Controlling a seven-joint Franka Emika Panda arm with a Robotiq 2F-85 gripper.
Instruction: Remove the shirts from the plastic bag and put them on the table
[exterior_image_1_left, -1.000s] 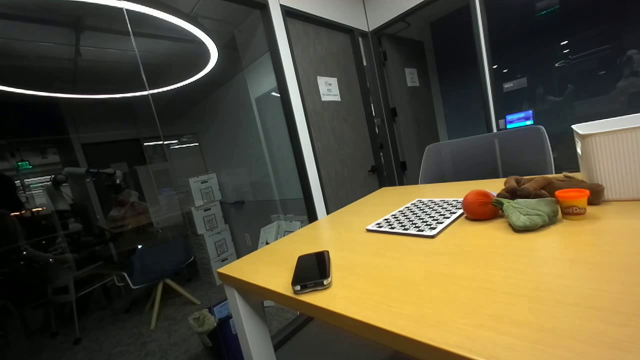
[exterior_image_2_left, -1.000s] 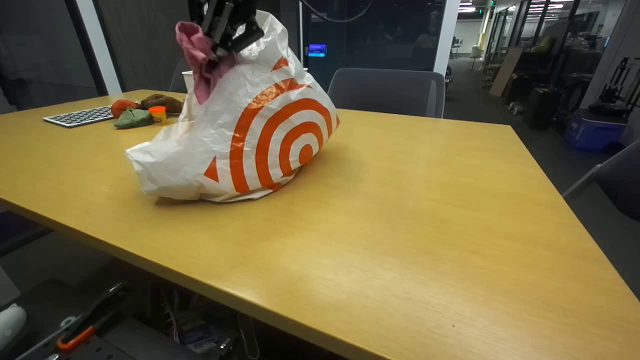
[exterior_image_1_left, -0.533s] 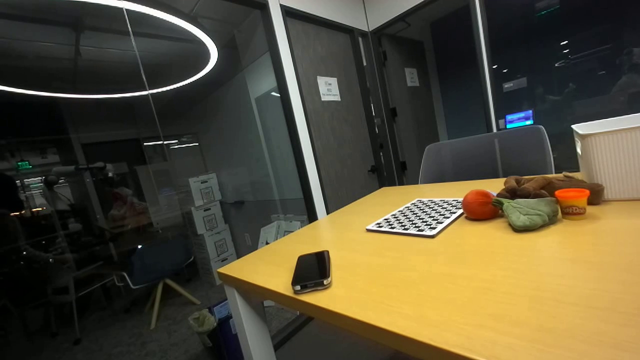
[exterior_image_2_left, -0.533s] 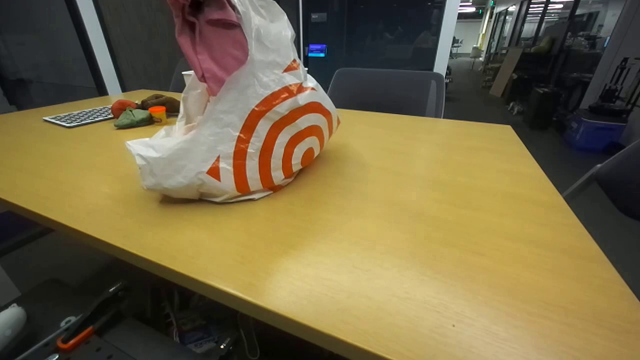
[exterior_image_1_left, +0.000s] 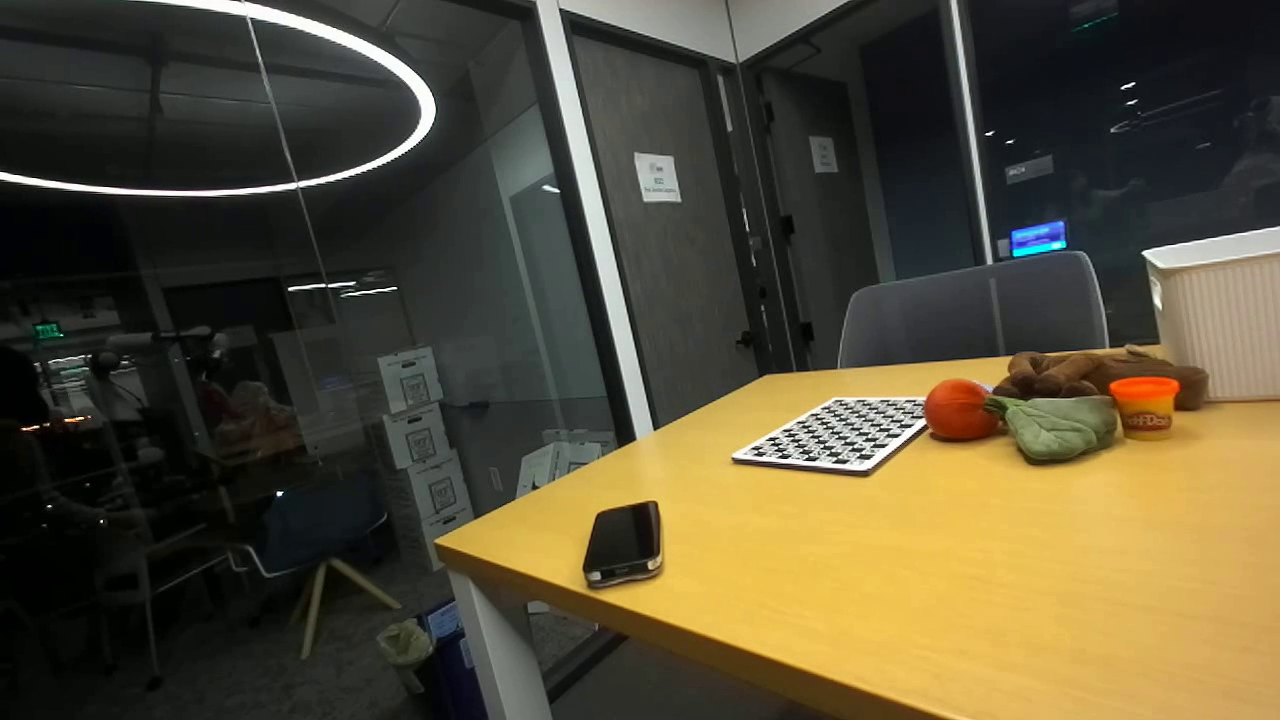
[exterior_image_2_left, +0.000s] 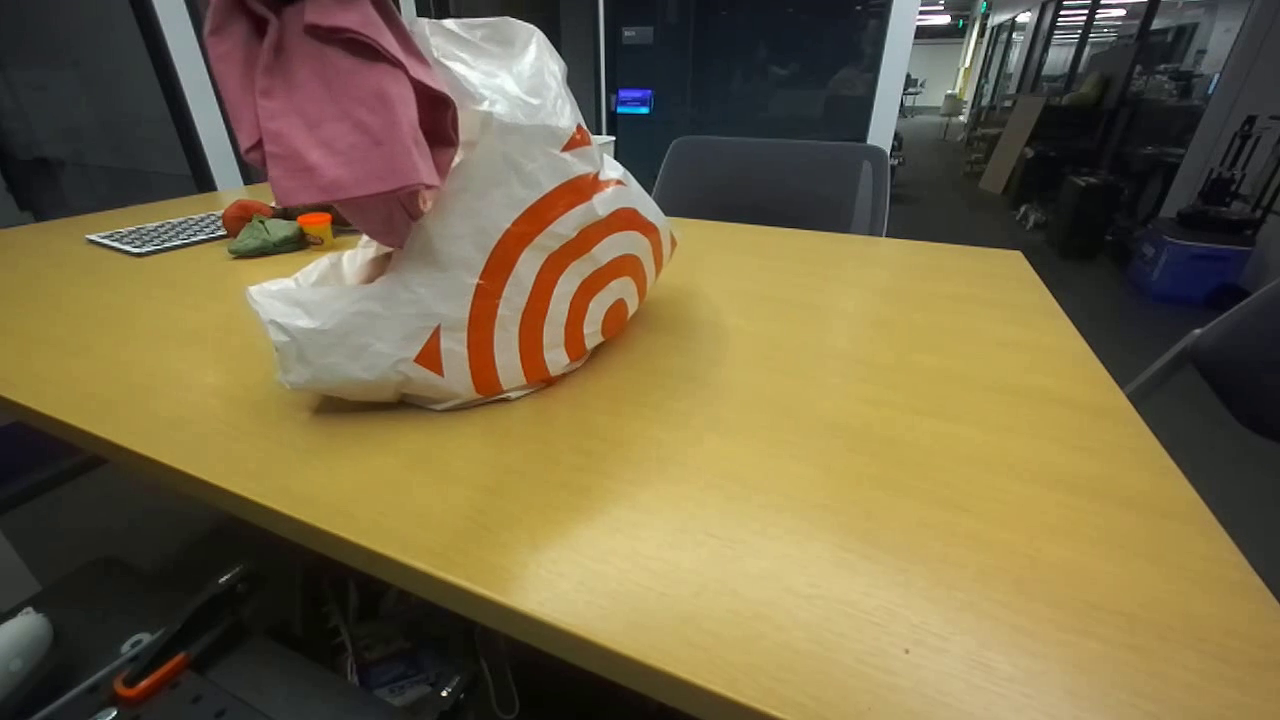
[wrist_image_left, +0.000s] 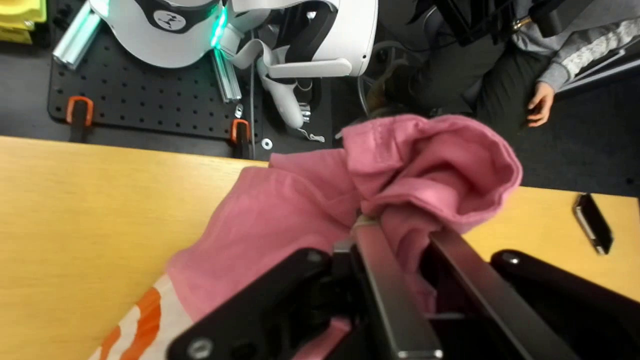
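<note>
Tool (wrist_image_left: 404, 227) is clamping pink shirt (exterior_image_2_left: 330, 110), which is hanging below, beside bag (exterior_image_2_left: 550, 265), on the side nearer the bench (exterior_image_1_left: 900, 570) corner w/ phone (exterior_image_1_left: 624, 543); shirt's poss. touching bag, hard to tell.

Pink shirt (exterior_image_2_left: 340, 110) hanging, bag (exterior_image_2_left: 475, 265) on table (exterior_image_2_left: 850, 430)

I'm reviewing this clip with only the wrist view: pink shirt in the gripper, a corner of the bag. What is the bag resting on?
Observer: In an exterior view, the white plastic bag rests on the table.
Operator: Anything small on there I'm missing?
Observer: An orange-lidded tub stands beside a green cloth item, in both exterior views.
Operator: Any larger container?
Observer: A white ribbed bin stands on the table in an exterior view.
</note>
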